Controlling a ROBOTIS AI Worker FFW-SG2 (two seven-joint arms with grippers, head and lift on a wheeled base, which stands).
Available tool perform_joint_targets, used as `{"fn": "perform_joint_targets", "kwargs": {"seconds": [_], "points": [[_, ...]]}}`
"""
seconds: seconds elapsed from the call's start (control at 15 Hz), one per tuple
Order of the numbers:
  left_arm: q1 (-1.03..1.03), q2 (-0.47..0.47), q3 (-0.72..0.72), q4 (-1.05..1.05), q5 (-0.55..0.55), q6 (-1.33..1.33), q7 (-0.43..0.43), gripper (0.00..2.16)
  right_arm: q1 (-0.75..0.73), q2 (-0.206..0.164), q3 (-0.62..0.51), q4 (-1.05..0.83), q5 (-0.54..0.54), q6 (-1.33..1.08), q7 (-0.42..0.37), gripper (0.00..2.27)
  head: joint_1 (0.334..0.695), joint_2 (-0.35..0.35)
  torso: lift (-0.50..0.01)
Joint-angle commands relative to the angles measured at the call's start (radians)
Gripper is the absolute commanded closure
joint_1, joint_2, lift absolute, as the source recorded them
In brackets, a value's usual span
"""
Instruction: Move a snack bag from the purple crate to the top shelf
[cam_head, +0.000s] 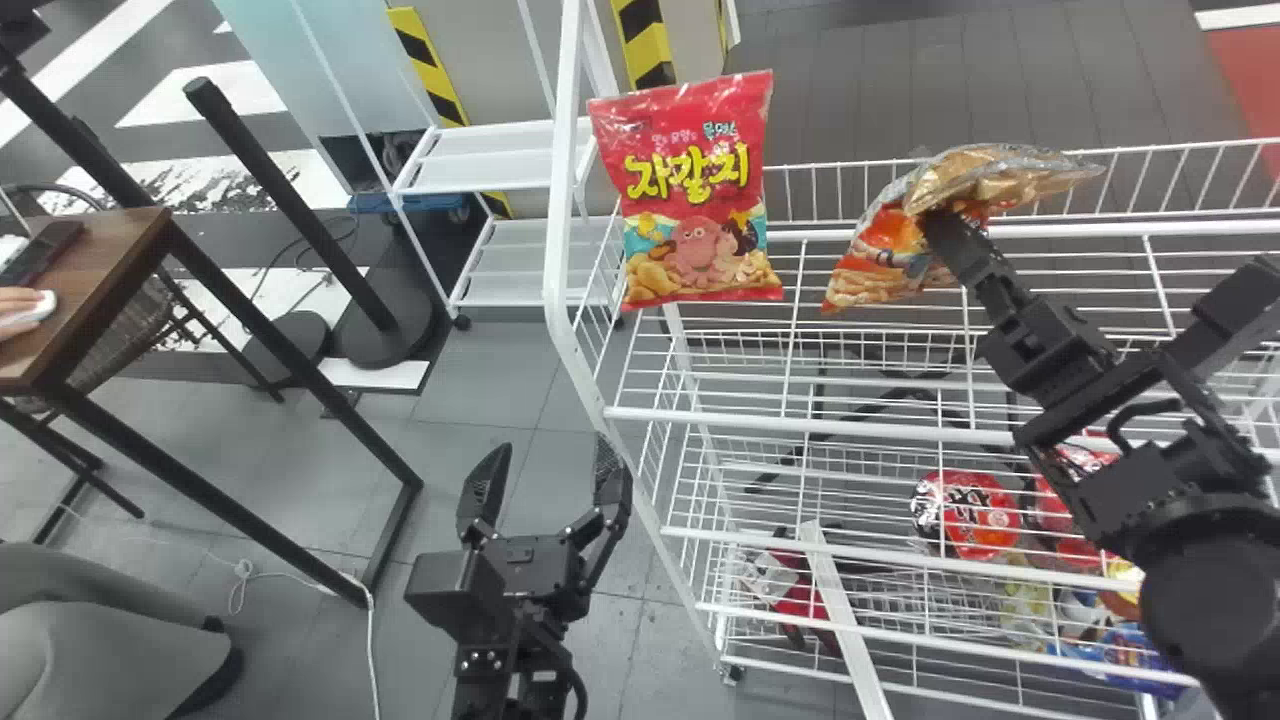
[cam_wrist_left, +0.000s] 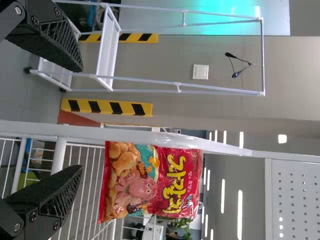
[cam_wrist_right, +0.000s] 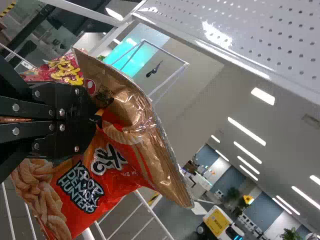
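My right gripper (cam_head: 940, 222) is shut on an orange and gold snack bag (cam_head: 885, 255) above the rack's top wire shelf (cam_head: 850, 425). In the right wrist view the right gripper (cam_wrist_right: 95, 120) pinches that snack bag (cam_wrist_right: 120, 165) near its gold upper edge; the bag hangs creased around the fingers. A red snack bag (cam_head: 695, 200) stands upright at the shelf's left end, apart from the held one. Low beside the rack's left side, my left gripper (cam_head: 550, 485) is parked open and holds nothing; its own view shows the gripper (cam_wrist_left: 75, 117) with the red bag (cam_wrist_left: 150, 182) beyond.
The rack's white frame post (cam_head: 560, 200) rises at the left end of the shelf. Lower wire shelves carry a red round pack (cam_head: 968, 515) and several other packages. A wooden table (cam_head: 100, 270) with black legs stands at the far left. A perforated white panel (cam_wrist_right: 250, 35) shows close by in the right wrist view.
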Motion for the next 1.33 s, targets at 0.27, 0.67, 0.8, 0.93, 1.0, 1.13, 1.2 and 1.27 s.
{"fn": "perform_joint_targets", "kwargs": {"seconds": [0.27,0.67,0.8,0.93,1.0,1.13,1.2,1.27], "points": [[0.0,0.005,-0.004,0.009,0.003,-0.016,0.0,0.14,-0.104,0.002,0.006,0.172,-0.046,0.006,0.046,2.25,0.695,0.293,-0.001],[0.002,0.009,-0.005,0.009,0.006,-0.022,0.002,0.14,-0.153,0.002,0.031,0.189,-0.044,0.043,0.043,0.86,0.695,0.303,-0.001],[0.002,0.011,-0.005,0.01,0.009,-0.029,0.002,0.14,-0.176,0.002,0.037,0.197,-0.03,0.052,0.031,0.1,0.695,0.307,-0.001],[0.002,0.015,-0.005,0.01,0.012,-0.032,0.002,0.14,-0.189,0.002,0.043,0.204,-0.023,0.052,0.02,0.06,0.695,0.312,-0.001],[0.002,0.015,-0.005,0.01,0.013,-0.038,0.002,0.14,-0.196,0.002,0.043,0.214,-0.021,0.052,0.014,0.06,0.695,0.313,-0.001],[0.002,0.017,-0.005,0.01,0.015,-0.041,0.003,0.14,-0.224,0.002,0.041,0.25,-0.02,0.052,0.002,0.07,0.695,0.313,-0.001],[0.002,0.018,-0.005,0.01,0.016,-0.041,0.003,0.14,-0.238,0.002,0.041,0.272,-0.02,0.052,-0.001,0.07,0.695,0.312,-0.001],[0.002,0.021,-0.004,0.01,0.018,-0.041,0.003,0.14,-0.255,0.002,0.041,0.292,-0.018,0.049,-0.001,0.07,0.695,0.309,-0.001]]}}
